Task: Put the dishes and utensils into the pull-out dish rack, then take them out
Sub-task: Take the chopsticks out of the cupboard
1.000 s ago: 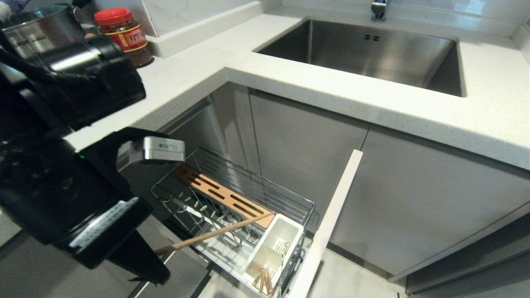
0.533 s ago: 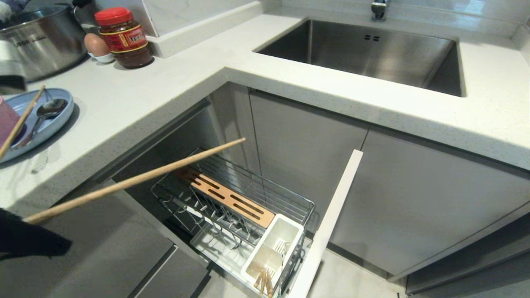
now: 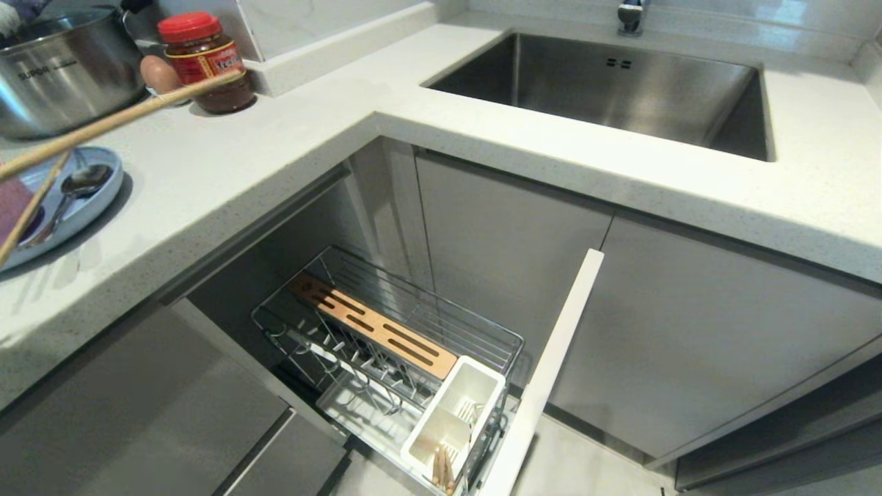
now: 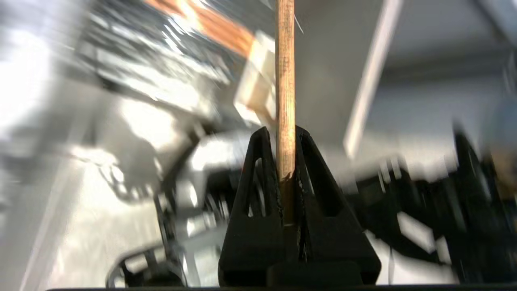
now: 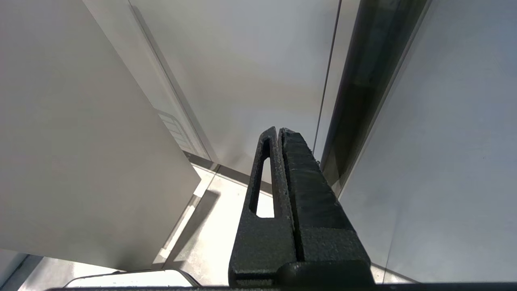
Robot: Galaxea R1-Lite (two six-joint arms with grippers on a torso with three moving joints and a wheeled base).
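My left gripper (image 4: 282, 131) is shut on the thick end of one wooden chopstick (image 4: 285, 60). That chopstick (image 3: 124, 117) slants above the counter at the far left of the head view, its tip near the red-lidded jar; the gripper itself is outside that view. A second chopstick (image 3: 31, 210) and a silver spoon (image 3: 69, 193) lie on the light-blue plate (image 3: 103, 196), beside the pink bowl (image 3: 8, 207) at the picture's edge. The pull-out dish rack (image 3: 413, 324) stands open below the counter, with its wooden strip (image 3: 375, 324) and white cutlery cup (image 3: 458, 413). My right gripper (image 5: 278, 130) is shut on nothing, low beside cabinet fronts.
A steel pot (image 3: 62, 69), an egg (image 3: 158, 74) and a jar (image 3: 203, 58) stand at the back left of the white counter (image 3: 310, 131). The steel sink (image 3: 620, 89) lies at the back right. The white drawer front (image 3: 544, 372) juts out beside the rack. Short wooden sticks (image 3: 441, 470) show in the cup.
The left arm has swung up and to the left out of the head view. The chopstick it holds has gone from over the rack to above the counter.
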